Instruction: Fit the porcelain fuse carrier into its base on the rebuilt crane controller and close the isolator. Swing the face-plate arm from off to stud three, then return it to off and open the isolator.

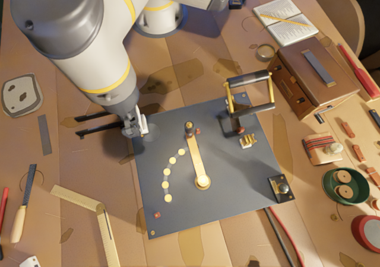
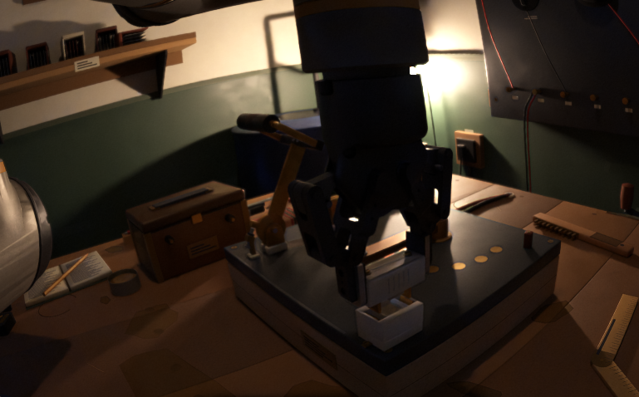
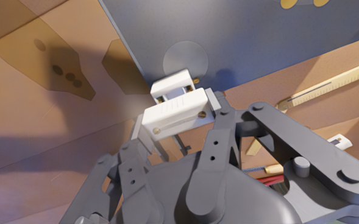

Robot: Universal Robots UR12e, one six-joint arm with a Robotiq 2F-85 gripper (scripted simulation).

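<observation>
My gripper [image 2: 386, 276] points down over the far left corner of the dark controller plate [image 1: 205, 163]. The white porcelain fuse carrier [image 3: 175, 113] is gripped between its closed fingers, its brass prongs just above the white base [image 2: 389, 323] fixed at that corner. The brass face-plate arm [image 1: 195, 157] lies from its pivot to a knob near the plate's middle, beside an arc of several brass studs [image 1: 168, 172]. The isolator [image 1: 248, 89], a brass frame with a dark roller handle, stands raised at the plate's far right corner.
Behind the plate stand a brown wooden box [image 1: 310, 77], an open book [image 1: 284, 20] and the arm's base. A folding rule [image 1: 98, 218] and a file [image 1: 23, 203] lie left of the plate. A green dish [image 1: 345, 186] and small parts lie to the right.
</observation>
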